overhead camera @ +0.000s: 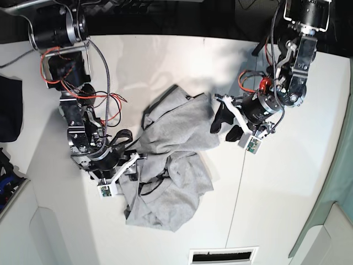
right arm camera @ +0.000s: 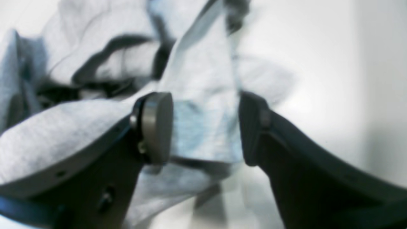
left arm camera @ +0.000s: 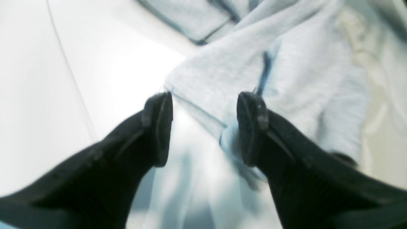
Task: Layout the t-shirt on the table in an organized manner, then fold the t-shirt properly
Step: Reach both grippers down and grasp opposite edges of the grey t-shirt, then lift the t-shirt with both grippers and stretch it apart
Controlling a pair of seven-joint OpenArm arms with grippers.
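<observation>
1. The t-shirt (overhead camera: 174, 165) lies crumpled in a heap near the middle of the table (overhead camera: 165, 61), bunched and creased.
2. The left gripper (left arm camera: 205, 128) is spread wide at the shirt's edge, a trimmed hem (left arm camera: 198, 109) running between its fingers; nothing is pinched.
3. The right gripper (right arm camera: 206, 128) also gapes wide, with grey cloth between its jaws.
4. A thin dark seam (overhead camera: 238, 182) crosses the table beside the shirt.
</observation>
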